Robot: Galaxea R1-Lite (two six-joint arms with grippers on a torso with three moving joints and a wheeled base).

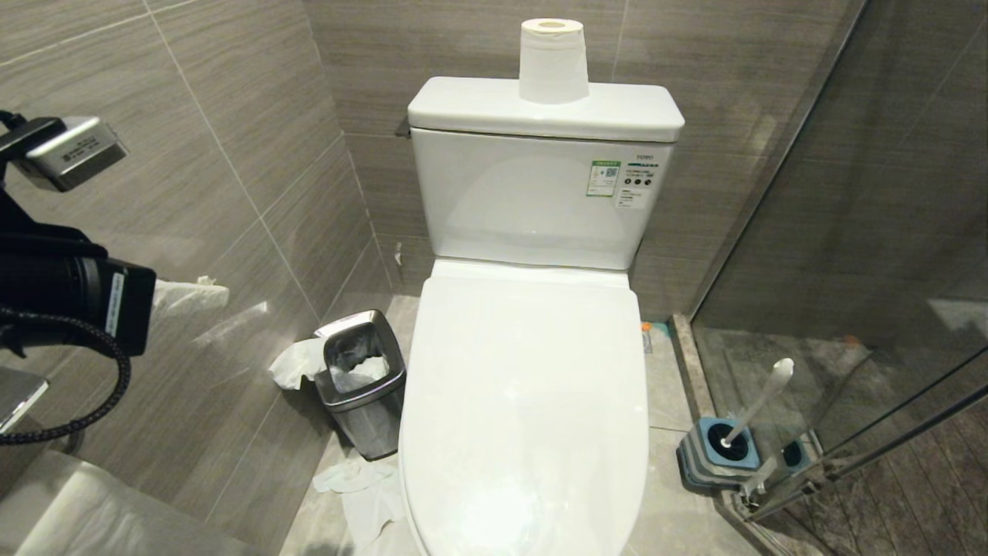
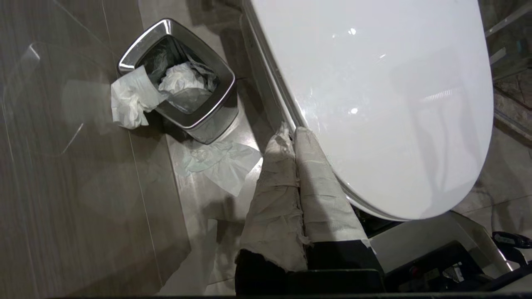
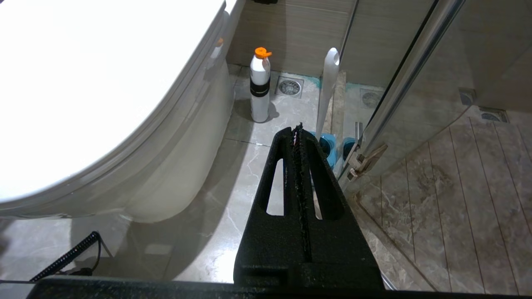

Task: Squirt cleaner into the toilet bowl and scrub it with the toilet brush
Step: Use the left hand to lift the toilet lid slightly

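Your large glossy white ceramic toilet bowl [image 1: 532, 432] has its lid down, so opening it comes first, I judge. The paper-wrapped left gripper [image 2: 293, 135] is pressed together, tips beside the lid's edge. The black right gripper [image 3: 298, 131] is likewise closed; beyond its tips stand the white-handled toilet brush [image 3: 328, 89] and a white orange-capped bottle [image 3: 260, 85].

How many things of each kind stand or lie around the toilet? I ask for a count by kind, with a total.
Toilet paper roll: 1
Steel bin: 1
Toilet brush in its base: 1
Cleaner bottle: 1
Loose tissue piece on the floor: 1
Total: 5
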